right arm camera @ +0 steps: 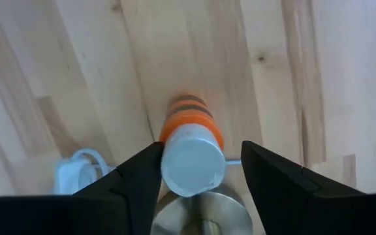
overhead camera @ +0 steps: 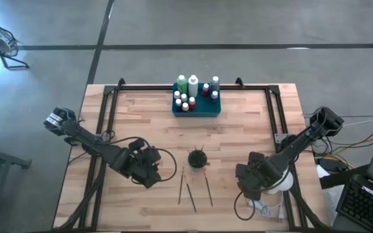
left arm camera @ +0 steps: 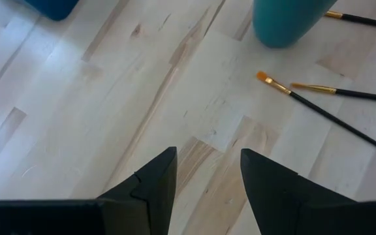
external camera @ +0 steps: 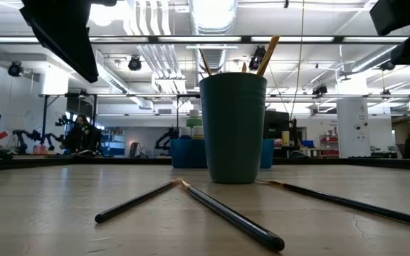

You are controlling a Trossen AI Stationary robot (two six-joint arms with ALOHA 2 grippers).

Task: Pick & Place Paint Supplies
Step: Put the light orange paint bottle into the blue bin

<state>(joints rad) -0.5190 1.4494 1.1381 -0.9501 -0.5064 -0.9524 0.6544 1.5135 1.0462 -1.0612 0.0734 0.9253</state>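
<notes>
An orange bottle with a white cap (right arm camera: 191,163) stands on the wood between the fingers of my right gripper (right arm camera: 201,153), which is open and points down at it; in the high view my right gripper (overhead camera: 250,188) hides it. My left gripper (overhead camera: 149,171) is open over bare wood left of the dark green cup (overhead camera: 197,158), and its wrist view shows my left gripper (left arm camera: 207,170) with nothing between the fingers. Three paintbrushes (overhead camera: 192,191) lie flat on the table near the cup, and more stand in it (external camera: 269,53). Several bottles stand in the teal tray (overhead camera: 196,109). My right gripper comes at the orange bottle from above, a finger on each side of its white cap (right arm camera: 175,163). A gap shows between the cap and one finger (right arm camera: 260,170). Whether the other finger (right arm camera: 145,170) touches the cap, I cannot tell. The bottle stands upright on the table.
A white round object (overhead camera: 280,183) and a white looped cord (right arm camera: 77,166) lie close to my right gripper, near the table's right edge. The black frame rails (overhead camera: 102,129) run along both sides of the table. Bare wood lies between the cup and the tray.
</notes>
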